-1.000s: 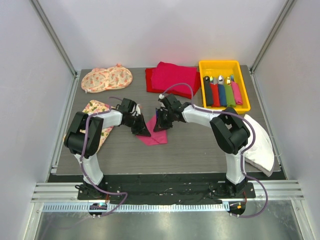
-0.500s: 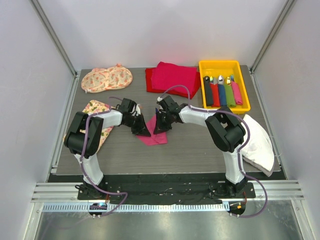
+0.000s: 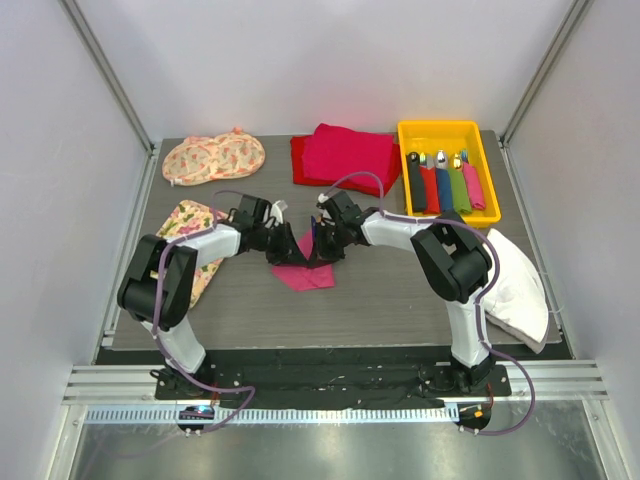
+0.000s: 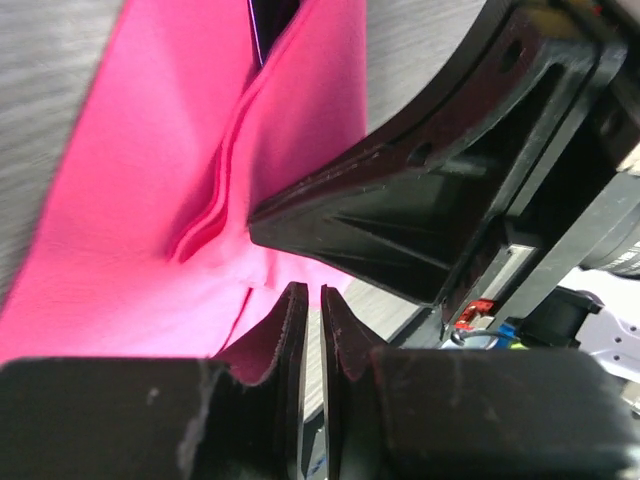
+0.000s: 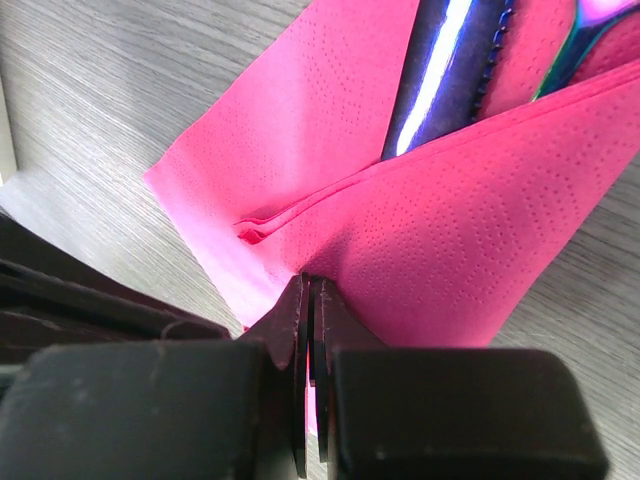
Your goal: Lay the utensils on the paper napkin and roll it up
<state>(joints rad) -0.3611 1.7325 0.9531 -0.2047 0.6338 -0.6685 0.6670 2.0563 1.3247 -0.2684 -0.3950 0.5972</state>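
The pink paper napkin [image 3: 308, 272] lies at mid-table, folded over itself. In the right wrist view the napkin [image 5: 480, 240] covers the utensils: a dark blue handle [image 5: 440, 80] and a second shiny piece [image 5: 592, 35] stick out from under the fold. My right gripper [image 3: 322, 247] [image 5: 311, 285] is shut on the napkin's folded edge. My left gripper [image 3: 289, 250] [image 4: 310, 295] is shut beside the napkin [image 4: 130, 180], with only a thin slit of table showing between its fingers. The right gripper's black body [image 4: 420, 200] faces it closely.
A yellow tray [image 3: 440, 130] at the back right holds several utensils rolled in coloured napkins. A pile of red cloth [image 3: 345, 155] lies at the back centre. Floral mats lie at the back left [image 3: 213, 158] and the left [image 3: 188, 232]. A white cloth [image 3: 518, 285] lies at the right.
My left arm has swung and its gripper has moved slightly right, up off the napkin and closer to the right gripper. The right gripper has stayed on the napkin.
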